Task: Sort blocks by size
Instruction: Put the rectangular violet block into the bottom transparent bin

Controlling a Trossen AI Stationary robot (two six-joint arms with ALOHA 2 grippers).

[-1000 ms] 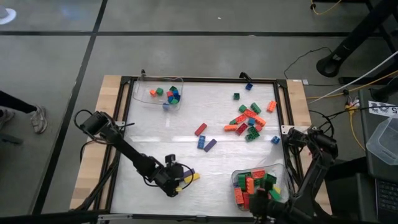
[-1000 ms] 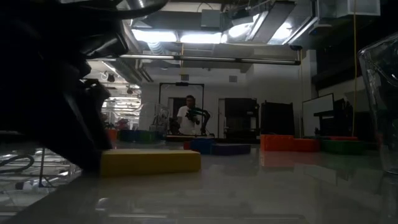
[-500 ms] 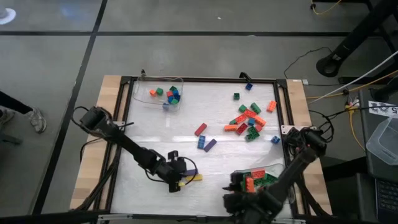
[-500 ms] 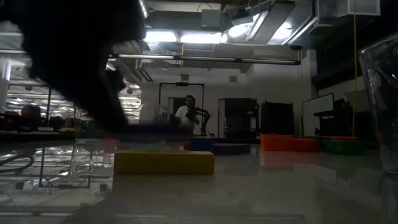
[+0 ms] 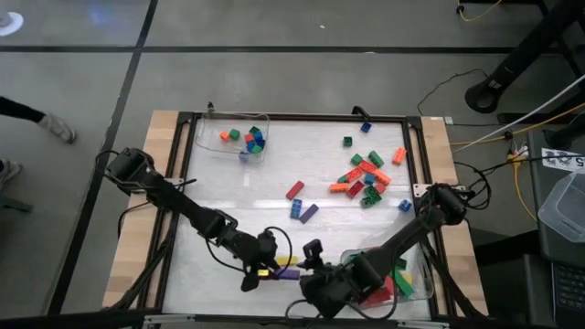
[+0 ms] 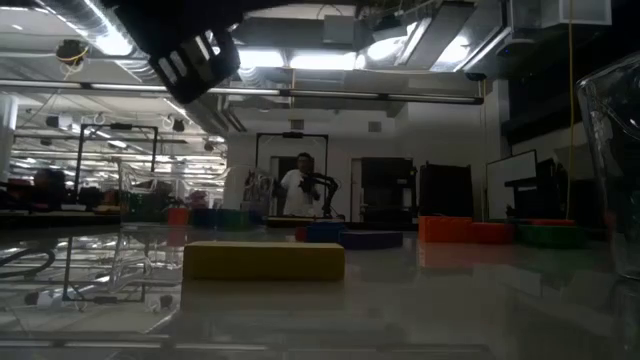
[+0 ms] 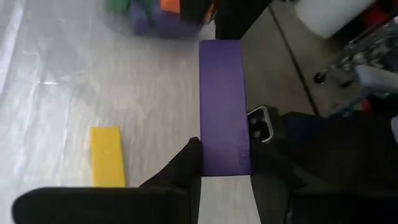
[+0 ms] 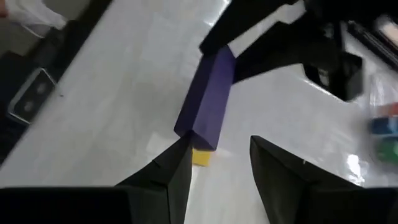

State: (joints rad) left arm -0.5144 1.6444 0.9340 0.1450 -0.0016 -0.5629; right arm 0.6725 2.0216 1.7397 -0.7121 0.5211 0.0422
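My left gripper (image 5: 274, 266) is shut on a long purple block (image 7: 224, 106), held above the table near its front edge. A long yellow block (image 6: 263, 260) lies flat on the table just below it. My right gripper (image 8: 217, 163) is open beside them, on their right, with nothing between its fingers. It points at the purple block (image 8: 208, 102). Other blocks lie loose in a pile (image 5: 366, 174) at the far right. A red block (image 5: 294, 190), a blue one (image 5: 296, 209) and another purple one (image 5: 309, 213) lie mid-table. My left gripper pinches the purple block between its two fingers by its two long sides, at the end nearest the gripper (image 7: 225, 167). The fingers slant down from the table's left and lie along the block, which sticks out ahead of them. The block is lifted clear of the table.
A clear tray (image 5: 260, 122) holding several blocks stands at the far left. A second clear tray (image 5: 400, 245) full of blocks stands at the near right, under my right arm. A black frame (image 5: 292, 117) rims the white table top.
My left gripper has shut on the purple block and lifted it off the table, tipping up as it rose. The yellow block has stayed on the table. My right gripper has swung from the near right tray toward the table's left, up to the left gripper, and has rolled.
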